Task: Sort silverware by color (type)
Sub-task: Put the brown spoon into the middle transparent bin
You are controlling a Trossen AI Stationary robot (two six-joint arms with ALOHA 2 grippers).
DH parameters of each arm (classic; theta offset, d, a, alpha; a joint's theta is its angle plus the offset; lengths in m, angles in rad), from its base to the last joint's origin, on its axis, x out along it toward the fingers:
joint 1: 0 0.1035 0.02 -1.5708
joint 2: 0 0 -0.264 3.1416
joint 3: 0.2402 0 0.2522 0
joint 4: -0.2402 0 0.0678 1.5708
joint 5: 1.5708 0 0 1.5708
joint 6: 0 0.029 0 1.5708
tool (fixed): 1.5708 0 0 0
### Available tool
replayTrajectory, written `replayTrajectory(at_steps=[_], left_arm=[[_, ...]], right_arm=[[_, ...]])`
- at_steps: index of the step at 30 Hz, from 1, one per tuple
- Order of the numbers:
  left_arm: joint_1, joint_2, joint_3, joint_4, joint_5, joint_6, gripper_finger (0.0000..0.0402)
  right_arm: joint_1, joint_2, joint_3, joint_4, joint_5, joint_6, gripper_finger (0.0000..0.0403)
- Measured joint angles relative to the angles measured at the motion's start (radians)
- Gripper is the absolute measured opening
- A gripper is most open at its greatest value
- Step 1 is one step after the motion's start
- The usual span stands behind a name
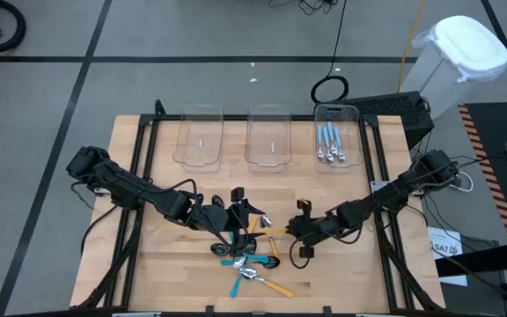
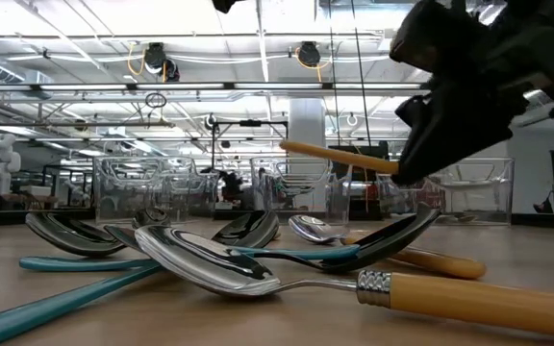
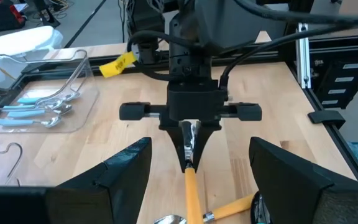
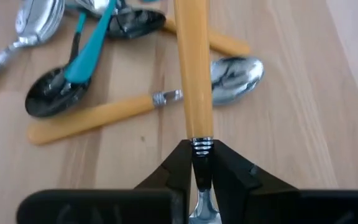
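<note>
While I watch from the remote station, here is how it stands:

Right hand: my right hand is pinched shut on an orange-handled spoon, gripping at the neck where the metal collar meets the handle, and the spoon is lifted clear of the table.

Left hand: my left hand is spread wide with nothing in it, hovering just beside the pile and facing the right hand.

Pile: the rest of the unsorted spoons, teal and orange handles crossing one another, lie heaped near the front middle of the table, right under both hands.

Bins: three clear bins sit along the far edge; the right-hand one already has light-blue spoons in it, the other two look empty to me.

Handling: I judge these spoons light and rigid, nothing fragile, but the polished bowls and smooth handles look slippery.

Where to grip: the neck hold is narrow, so the long handle could swing; I'd rather pinch mid-handle across its width for balance.

Watch for: tangled handles in the pile, since lifting one may drag a neighbour along.
</note>
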Motion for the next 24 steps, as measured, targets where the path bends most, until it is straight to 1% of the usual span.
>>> replayTrajectory(at_steps=[11,16,24], left_arm=[[0.000,0.000,0.000,0.000,0.000,0.000,0.0268],[0.000,0.000,0.000,0.000,0.000,0.000,0.0268],[0.000,0.000,0.000,0.000,0.000,0.000,0.0268]], right_arm=[[0.000,-0.001,0.036,0.005,0.005,-0.004,0.0038],[0.002,-0.001,0.036,0.005,0.033,-0.004,0.0038],[0.002,-0.001,0.037,0.006,0.107,0.019,0.0038]])
